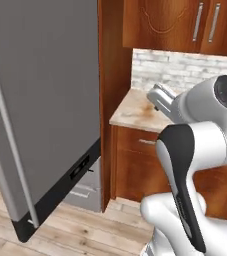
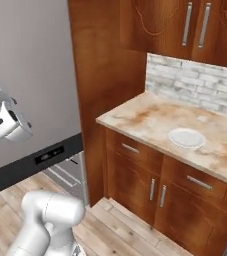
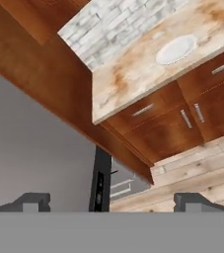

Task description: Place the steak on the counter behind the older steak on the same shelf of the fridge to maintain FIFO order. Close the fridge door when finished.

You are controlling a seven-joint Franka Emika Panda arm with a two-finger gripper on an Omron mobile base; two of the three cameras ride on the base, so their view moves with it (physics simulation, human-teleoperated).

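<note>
Fridge door (image 1: 40,100) hangs partly open, its dark bottom strip across the gap to the grey drawers (image 2: 67,175) behind. Gripper (image 3: 111,201) hovers in front with its fingers wide apart, holding nothing. Farther back, a white plate (image 2: 186,137) sits mid-counter (image 2: 145,117), near the brick backsplash (image 2: 195,82).

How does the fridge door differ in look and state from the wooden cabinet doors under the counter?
The fridge door is a tall flat grey panel with a black bottom strip; the cabinet doors are small and brown. The fridge door stands ajar, swung out over the floor; the cabinet doors are shut flush. Both carry slim metal handles.
</note>
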